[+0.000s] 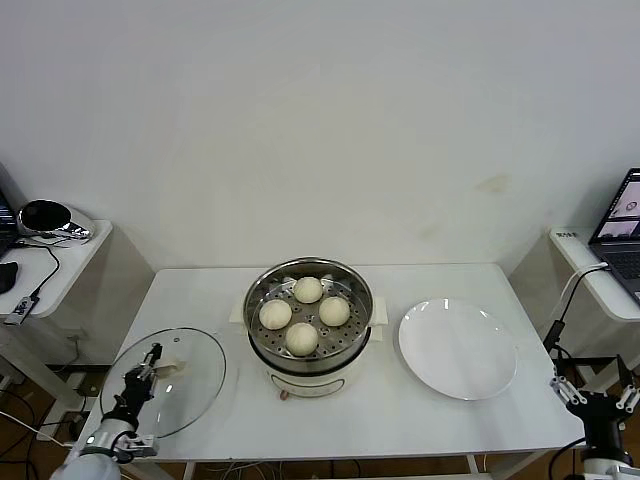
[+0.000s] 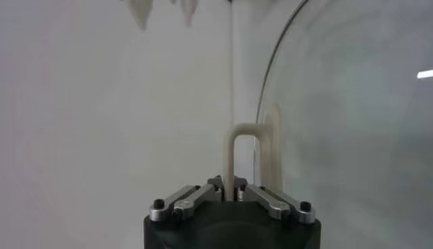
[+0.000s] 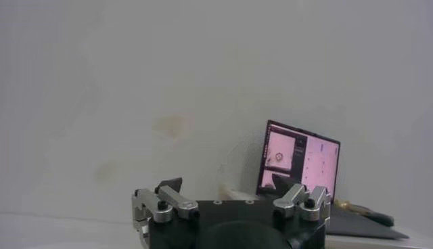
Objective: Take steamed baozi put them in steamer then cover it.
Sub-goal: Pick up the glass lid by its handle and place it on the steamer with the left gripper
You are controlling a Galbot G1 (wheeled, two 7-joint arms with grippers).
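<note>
four steamed baozi [image 1: 304, 314] sit inside the steamer [image 1: 309, 330] on its perforated tray, mid-table, so loading looks done and only the covering is left. the cover [image 1: 165, 382] lies flat on the table [image 1: 430, 415] off the steamer's left side, near the front left corner, its glass edge running a little past the table edge. left gripper [image 1: 152, 361] is down on it, jaws pinched narrow around the cream handle [image 2: 237, 152]; the left wrist view shows the handle loop rising straight up between the two fingers, glass dome curving away beside it. judged: grip is made, lift comes next. handling notes: glass with a metal rim, so rigid, probably heavyish for its size, and breakable if knocked against the pot; smooth glass gives no purchase, so the handle is the only sensible hold, and it sits at the centre, which should keep the lid level when raised. a narrow handle may let the lid swing or rock in the pinch; a slow lift and a flat approach over the rim would suit. the buns stand low enough that clearance seems fine. right gripper [image 1: 592, 392] is parked wide open and holding nothing, off the front right corner beyond the white plate [image 1: 458, 348]; a laptop [image 3: 298, 159] shows behind it.
</note>
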